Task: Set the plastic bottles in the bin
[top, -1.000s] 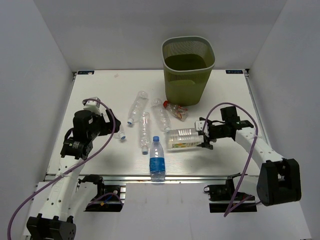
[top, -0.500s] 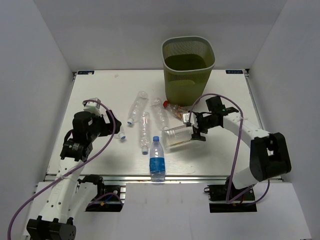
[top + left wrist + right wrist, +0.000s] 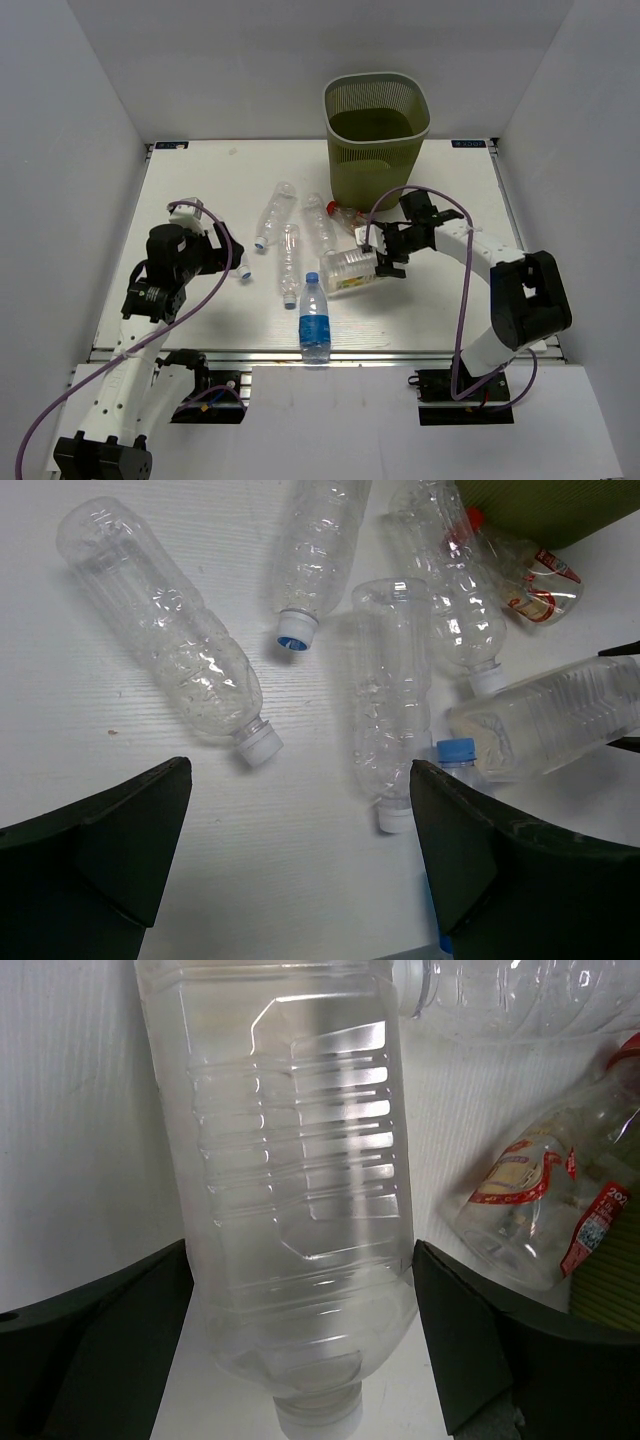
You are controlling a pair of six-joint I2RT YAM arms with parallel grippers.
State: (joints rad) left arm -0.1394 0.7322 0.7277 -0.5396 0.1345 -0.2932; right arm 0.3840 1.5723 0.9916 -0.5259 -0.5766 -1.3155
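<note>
R pincer (image 3: 378,253) gripping wide bottle (image 3: 350,271), lifted

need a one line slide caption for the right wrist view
Wide clear bottle between the right gripper's dark fingers, red-labelled bottle lying beside it.

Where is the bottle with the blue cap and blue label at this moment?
In the top view, the blue-capped bottle lies flat near the table's front edge, about centre, between the arms, just left of the wide bottle.

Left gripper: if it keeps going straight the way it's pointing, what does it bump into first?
Probably the table: the open left gripper points down at a bare patch between two clear bottles. Depth is hard to judge.
</note>
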